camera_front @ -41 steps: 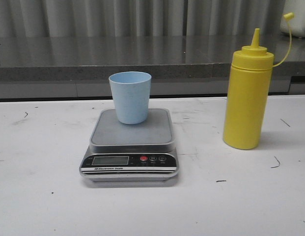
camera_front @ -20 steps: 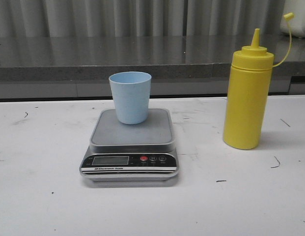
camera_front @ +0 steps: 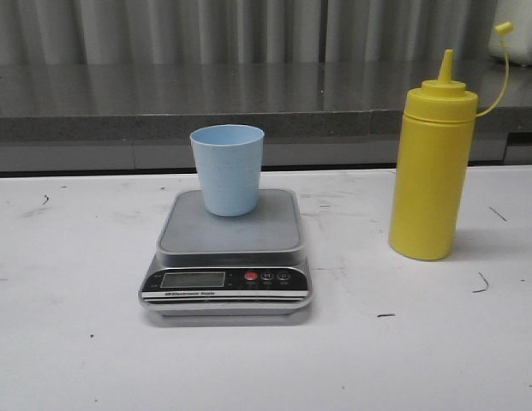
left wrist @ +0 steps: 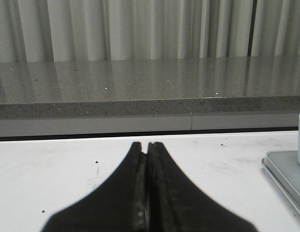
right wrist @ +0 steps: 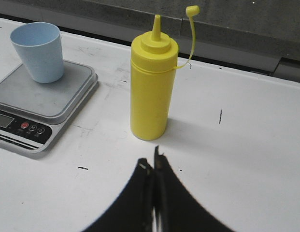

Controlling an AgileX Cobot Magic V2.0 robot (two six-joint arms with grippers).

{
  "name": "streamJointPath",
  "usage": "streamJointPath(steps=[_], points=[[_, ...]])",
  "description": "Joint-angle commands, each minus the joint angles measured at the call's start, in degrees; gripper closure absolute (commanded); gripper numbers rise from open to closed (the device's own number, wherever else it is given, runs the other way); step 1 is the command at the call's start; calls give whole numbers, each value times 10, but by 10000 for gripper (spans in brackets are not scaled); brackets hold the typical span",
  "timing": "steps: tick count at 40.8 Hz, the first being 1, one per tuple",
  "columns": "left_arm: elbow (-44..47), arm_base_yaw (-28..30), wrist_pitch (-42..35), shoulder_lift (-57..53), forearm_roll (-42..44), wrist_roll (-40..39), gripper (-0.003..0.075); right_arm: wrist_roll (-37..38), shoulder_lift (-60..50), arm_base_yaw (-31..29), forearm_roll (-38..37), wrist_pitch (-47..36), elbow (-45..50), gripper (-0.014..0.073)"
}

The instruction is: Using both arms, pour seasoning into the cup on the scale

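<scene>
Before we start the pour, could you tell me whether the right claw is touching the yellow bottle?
Apart: the right wrist view shows bare table between right claw and yellow bottle.

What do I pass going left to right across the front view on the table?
Scale with the cup standing on its platform → seasoning bottle standing alone to the right. Neither hand shows in this view.
</scene>
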Motion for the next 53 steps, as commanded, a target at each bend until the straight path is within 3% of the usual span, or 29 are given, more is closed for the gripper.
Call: streamJointPath(steps=[1,8,13,26,53], points=[[9,0,-48,-14,-6,0,740,-6,1,1,-6,-40,-21,715],[9,0,-48,-13,-6,0,740,-6,-17,0,-31,-46,-11,715],[9,0,-48,-13,-6,0,740,-6,-88,-33,-35,-82,51,715],[9,0,-48,-13,-6,0,740,-6,-254,-123,43,-293,252,715],[9,0,-47,-13,-6,0,740,-32,-254,-138,69,-286,252,715]])
